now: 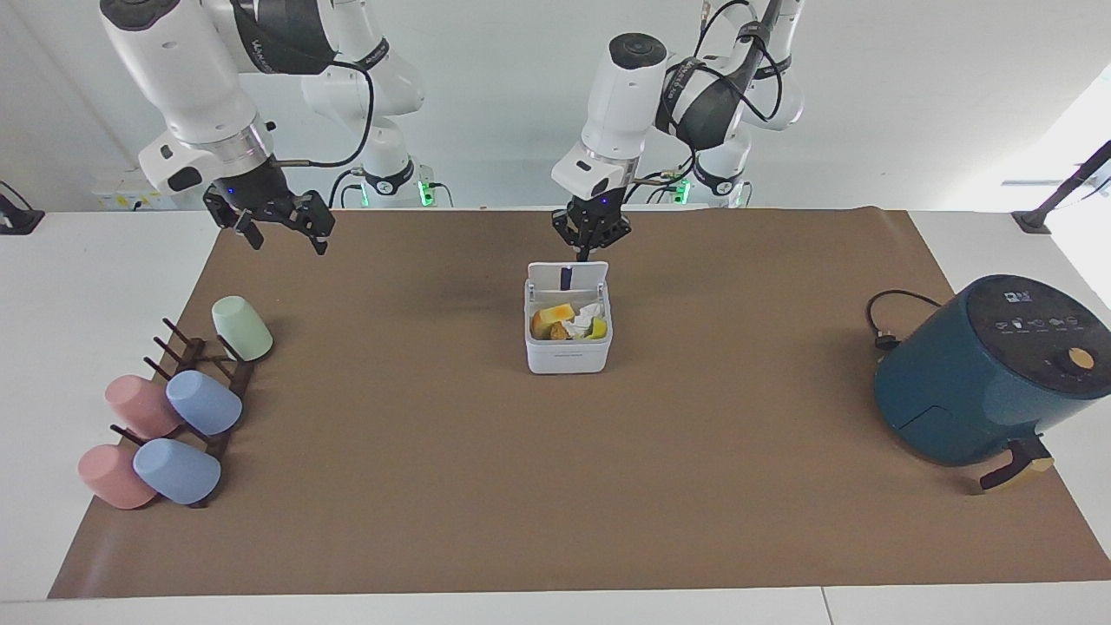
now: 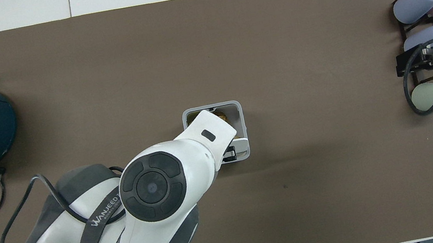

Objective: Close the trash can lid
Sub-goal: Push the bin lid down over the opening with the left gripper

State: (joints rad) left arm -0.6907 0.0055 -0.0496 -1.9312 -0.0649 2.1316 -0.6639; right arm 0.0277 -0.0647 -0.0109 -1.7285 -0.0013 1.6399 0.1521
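The small white trash can (image 1: 568, 351) stands mid-table on the brown mat, with food scraps and crumpled paper (image 1: 568, 323) inside. Its white lid (image 1: 545, 276) is still up on the hinge at the edge nearer the robots, tipped partway over the opening, and the dark blue strip on its inner face shows. My left gripper (image 1: 589, 252) is shut, with its tip at the lid's top edge. In the overhead view the left arm covers the lid and most of the can (image 2: 244, 127). My right gripper (image 1: 282, 233) is open and waits in the air over the cup rack at the right arm's end.
A dark teal air fryer (image 1: 985, 373) with a black cord (image 1: 885, 321) stands at the left arm's end. A dark rack (image 1: 213, 382) with several pastel cups lies at the right arm's end, under the right gripper in the overhead view.
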